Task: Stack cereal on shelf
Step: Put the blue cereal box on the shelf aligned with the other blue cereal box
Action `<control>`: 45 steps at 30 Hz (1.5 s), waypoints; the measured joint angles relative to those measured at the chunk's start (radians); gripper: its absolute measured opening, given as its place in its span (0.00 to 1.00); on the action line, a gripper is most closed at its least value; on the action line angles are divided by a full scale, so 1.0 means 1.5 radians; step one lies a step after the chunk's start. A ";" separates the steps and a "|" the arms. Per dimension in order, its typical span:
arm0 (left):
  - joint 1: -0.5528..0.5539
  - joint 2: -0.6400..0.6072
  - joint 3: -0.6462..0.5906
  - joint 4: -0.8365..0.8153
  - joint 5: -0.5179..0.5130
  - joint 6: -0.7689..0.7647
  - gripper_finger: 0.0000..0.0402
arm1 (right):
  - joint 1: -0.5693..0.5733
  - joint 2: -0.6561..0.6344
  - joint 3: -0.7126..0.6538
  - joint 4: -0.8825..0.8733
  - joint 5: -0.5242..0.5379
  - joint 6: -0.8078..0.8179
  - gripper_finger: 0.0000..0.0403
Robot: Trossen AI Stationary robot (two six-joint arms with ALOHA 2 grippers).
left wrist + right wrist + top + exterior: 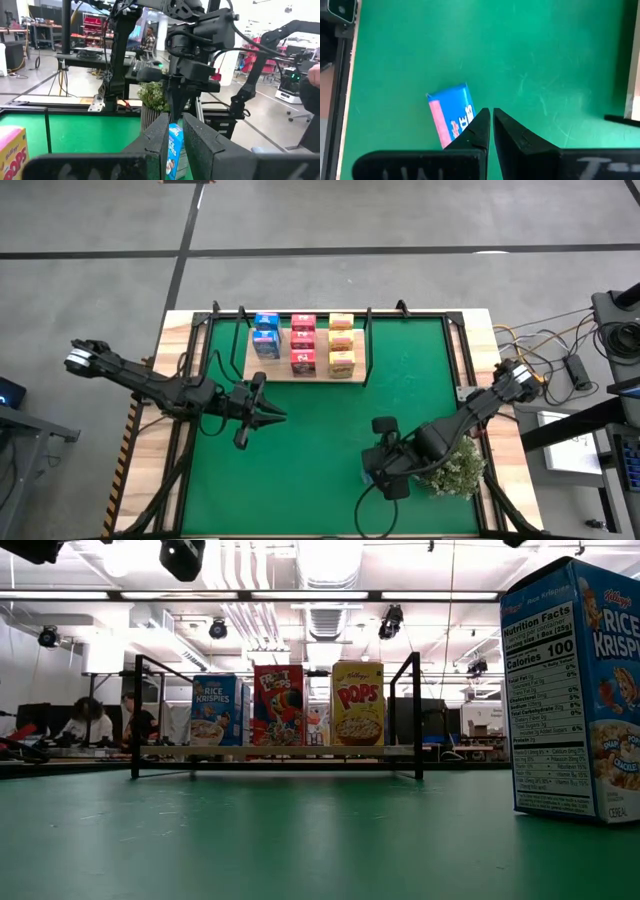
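1. My right claw (491,112) points straight down at the green mat (320,460) on the desk. Its two dark fingers are almost shut and hold nothing.
2. The last blue Rice Krispies box (451,116) stands on the mat just beside those fingers, not between them. I think I must open wide to take it.
3. The shelf (275,370) is a flat light-wood board with thin black posts. It holds two blue boxes, three pink-red ones and three yellow ones in neat rows. The blue row looks like it has a spot left.
4. The boxes are small, smooth printed card with sharp corners.
5. My left claw (272,416) waits over the mat, nearly shut and empty.
6. A bushy plant (455,470) sits under my right arm, so I should move with care.
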 joint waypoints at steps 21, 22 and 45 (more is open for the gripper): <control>0.000 0.003 0.004 0.001 0.001 0.001 0.10 | -0.029 0.000 -0.015 0.000 -0.056 0.034 0.48; 0.000 0.003 0.004 0.001 0.001 0.001 0.10 | -0.026 0.000 -0.015 -0.001 -0.054 0.024 0.53; 0.000 0.003 0.003 0.001 0.001 0.000 0.10 | 0.011 0.008 -0.108 0.061 -0.057 0.007 0.65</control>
